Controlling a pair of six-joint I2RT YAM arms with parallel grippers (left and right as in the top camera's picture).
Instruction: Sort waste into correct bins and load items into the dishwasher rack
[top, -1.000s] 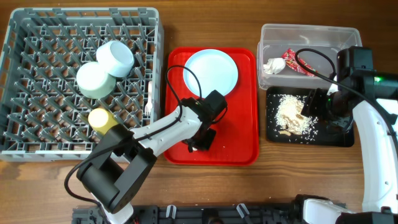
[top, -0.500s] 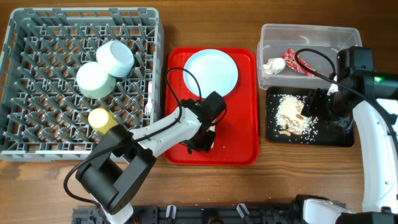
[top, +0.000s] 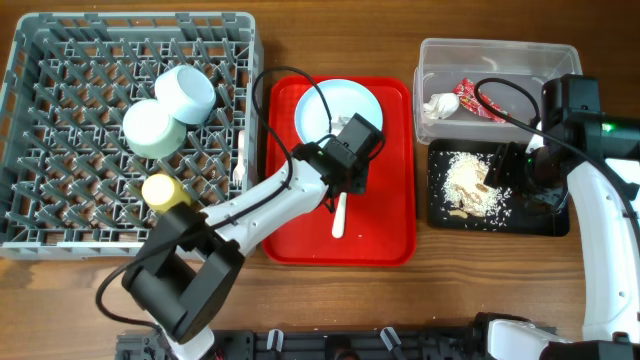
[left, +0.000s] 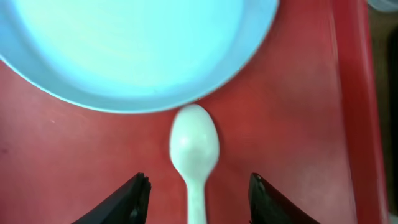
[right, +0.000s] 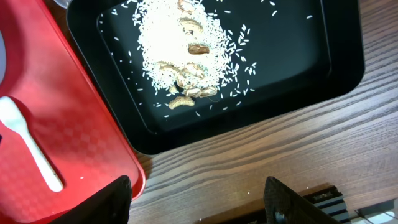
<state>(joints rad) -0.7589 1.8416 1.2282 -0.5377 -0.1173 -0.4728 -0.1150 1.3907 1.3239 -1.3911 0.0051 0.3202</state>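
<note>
The white spoon (top: 340, 214) lies on the flat red serving tray (top: 390, 220), bowl end toward the white plate (top: 338, 112). My left gripper (top: 338, 185) hovers open over the spoon's upper end; in the left wrist view the spoon (left: 194, 146) lies between the open fingers (left: 196, 202), just below the plate (left: 137, 50). My right gripper (top: 515, 168) is open and empty over the black tray (top: 545, 222) of beige food scraps (top: 468, 183). The clear tub (top: 495, 55) holds the napkin (top: 440, 104) and wrapper (top: 478, 101). The fork is not in view.
The grey dishwasher rack (top: 60, 60) at the left holds the light blue bowl (top: 186, 92), pale green bowl (top: 150, 128) and yellow cup (top: 160, 190). In the right wrist view, bare wooden table (right: 249, 162) lies in front of the black tray (right: 298, 56).
My left gripper has moved up the red tray toward the plate, uncovering the spoon lying on the tray. The right arm has not moved.
</note>
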